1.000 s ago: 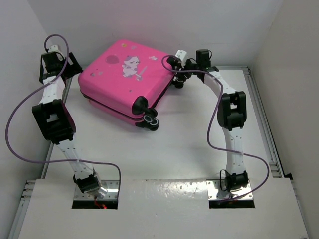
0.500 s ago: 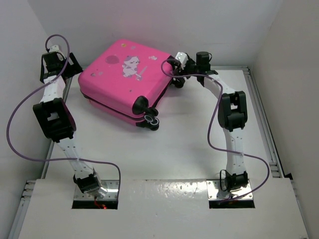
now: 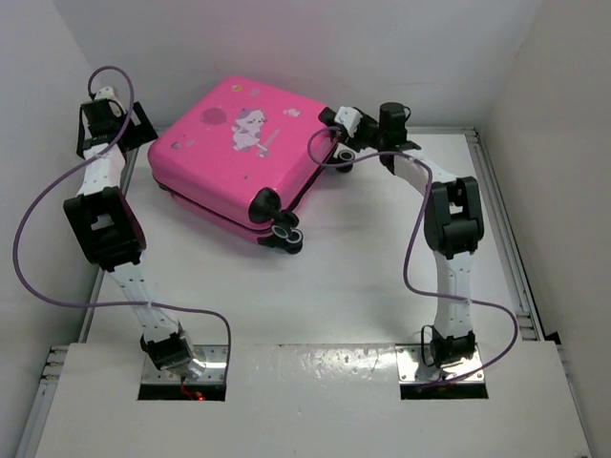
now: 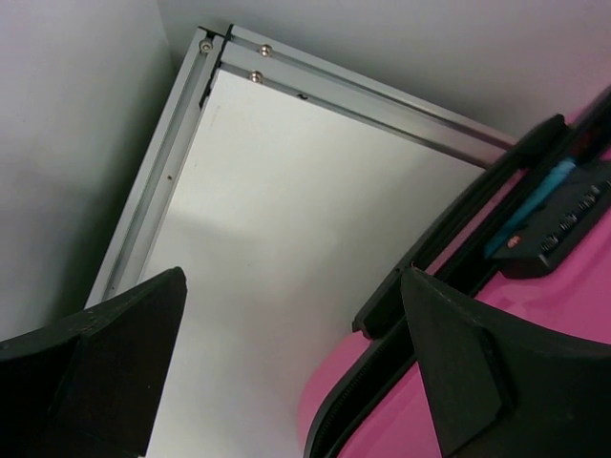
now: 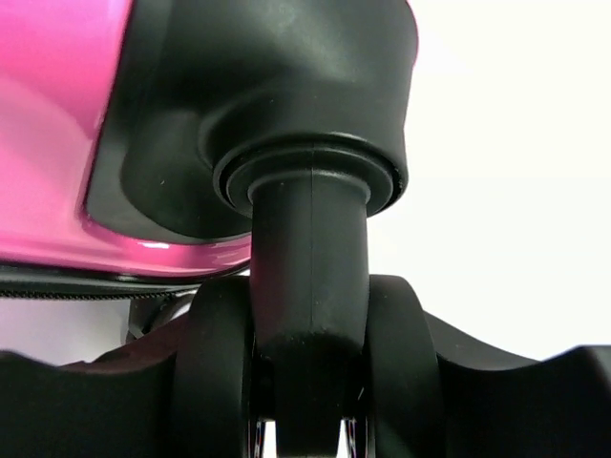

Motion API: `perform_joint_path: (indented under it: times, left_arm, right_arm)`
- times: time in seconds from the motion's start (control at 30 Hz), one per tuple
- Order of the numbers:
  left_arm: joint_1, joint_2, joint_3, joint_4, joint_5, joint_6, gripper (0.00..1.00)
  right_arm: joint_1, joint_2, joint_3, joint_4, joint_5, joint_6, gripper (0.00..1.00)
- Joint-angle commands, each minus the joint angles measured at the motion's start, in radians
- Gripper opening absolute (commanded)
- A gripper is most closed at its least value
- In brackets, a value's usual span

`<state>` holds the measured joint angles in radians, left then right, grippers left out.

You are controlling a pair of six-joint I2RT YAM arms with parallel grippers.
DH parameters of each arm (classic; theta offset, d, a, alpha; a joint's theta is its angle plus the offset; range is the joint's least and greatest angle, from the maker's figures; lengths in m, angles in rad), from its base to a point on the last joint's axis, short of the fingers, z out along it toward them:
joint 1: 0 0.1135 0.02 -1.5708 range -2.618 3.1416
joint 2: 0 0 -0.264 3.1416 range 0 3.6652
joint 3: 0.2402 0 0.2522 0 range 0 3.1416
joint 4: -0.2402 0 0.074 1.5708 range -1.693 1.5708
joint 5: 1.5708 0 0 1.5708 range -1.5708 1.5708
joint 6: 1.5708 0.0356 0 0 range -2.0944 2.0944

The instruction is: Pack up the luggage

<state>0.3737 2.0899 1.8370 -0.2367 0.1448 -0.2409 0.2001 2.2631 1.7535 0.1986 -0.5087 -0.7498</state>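
We saw the small bright pink hard-shell suitcase lying flat and closed on the white bench, towards the far left, with its white cartoon animal print facing up. With its two shells shut together, nothing of the lining or of any contents showed. A pair of black wheels stuck out at its nearest corner. The left claw hung just beside the suitcase's far left corner, released and spread wide with nothing between its fingers. In the left wrist view, bare bench filled the gap between them. The right-hand finger overlapped the pink shell, though we could not tell whether it touched. In that same view a long black handle bar ran along the suitcase's edge, next to a black combination lock. A silver aluminium rail bordered the bench by the grey wall. The right claw sat at the suitcase's right-hand corner. Its wrist view was filled by a black twin-disc caster wheel under the pink shell. The wheel stood between the two fingers, and the claw was clenched on it. Purple cables looped from both arms.
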Motion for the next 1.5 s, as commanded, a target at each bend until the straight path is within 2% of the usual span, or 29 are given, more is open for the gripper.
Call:
perform_joint_path:
  times: [0.0,0.13,0.27,0.4,0.43,0.53,0.6,0.73,0.87,1.0,1.2,1.27,1.33,1.43,1.47]
  left_arm:
    - [-0.029,0.077,0.031,-0.135,0.006,0.086,1.00]
    - [-0.048,0.142,0.141,-0.135,-0.007,0.120,1.00]
    - [-0.108,0.199,0.182,-0.184,0.057,0.158,1.00]
    - [-0.196,0.213,0.145,-0.211,0.166,0.225,1.00]
    - [-0.215,0.213,0.145,-0.220,0.194,0.262,1.00]
    - [-0.304,0.231,0.120,-0.251,0.292,0.317,1.00]
    - [-0.334,0.240,0.130,-0.262,0.314,0.347,1.00]
    - [-0.389,0.249,0.185,-0.286,0.441,0.394,1.00]
    - [-0.400,0.281,0.232,-0.286,0.550,0.370,0.98]
    - [-0.400,0.282,0.225,-0.247,0.651,0.345,0.97]
    - [-0.389,0.217,0.145,-0.109,0.661,0.293,0.98]
    - [-0.366,0.217,0.145,-0.029,0.699,0.246,0.98]
    - [-0.331,0.217,0.136,0.042,0.807,0.145,1.00]
    - [-0.280,0.194,0.036,0.337,0.961,-0.131,1.00]
    - [-0.269,0.185,-0.005,0.596,0.987,-0.228,1.00]
  right_arm:
    - [0.061,-0.172,-0.089,0.137,-0.157,-0.028,0.00]
    - [0.050,-0.301,-0.276,0.099,-0.201,-0.051,0.00]
    - [0.053,-0.491,-0.526,0.030,-0.203,-0.063,0.00]
    - [0.077,-0.681,-0.751,-0.062,-0.139,-0.017,0.00]
    - [0.093,-0.774,-0.831,-0.068,-0.107,0.006,0.00]
    - [0.139,-0.887,-0.980,-0.054,0.001,0.064,0.00]
    - [0.182,-0.924,-1.046,0.033,0.104,0.098,0.00]
    - [0.203,-0.909,-1.030,0.162,0.248,0.115,0.00]
    - [0.203,-0.869,-0.964,0.326,0.358,0.139,0.00]
    - [0.216,-0.855,-0.899,0.458,0.378,0.152,0.00]
    - [0.263,-0.832,-0.819,0.616,0.362,0.147,0.00]
    - [0.271,-0.829,-0.815,0.660,0.334,0.138,0.00]
    - [0.282,-0.809,-0.813,0.717,0.325,0.118,0.00]
    - [0.285,-0.769,-0.822,0.797,0.288,0.081,0.00]
    - [0.286,-0.758,-0.822,0.844,0.262,0.060,0.00]
